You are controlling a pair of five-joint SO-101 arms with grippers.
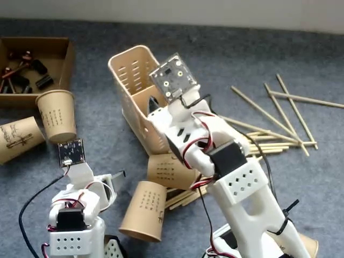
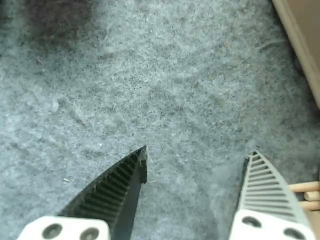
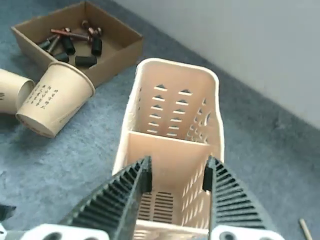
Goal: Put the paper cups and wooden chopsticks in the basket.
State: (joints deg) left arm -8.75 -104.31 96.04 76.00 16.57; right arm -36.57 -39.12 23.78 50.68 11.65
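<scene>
High view: right arm (image 1: pixel 215 161) covers near end of the basket (image 1: pixel 129 70), part of the lying cup (image 1: pixel 164 171) and inner ends of the chopsticks (image 1: pixel 274 145). Left cup (image 1: pixel 19 138) and cardboard box (image 1: pixel 69 59) cut by the pic edge; box contents too small to ID. Corner cup (image 1: pixel 309 245) mostly behind the arm base. Left wrist view: tan strip (image 2: pixel 307 35), stick ends (image 2: pixel 309 187) cut off; strip's identity unclear.

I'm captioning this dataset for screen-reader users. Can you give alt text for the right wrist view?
The right claw, open, hangs over a cream slotted basket with two compartments, on grey carpet. Off to one side are two paper cups, next to a cardboard box of small dark parts.
</scene>
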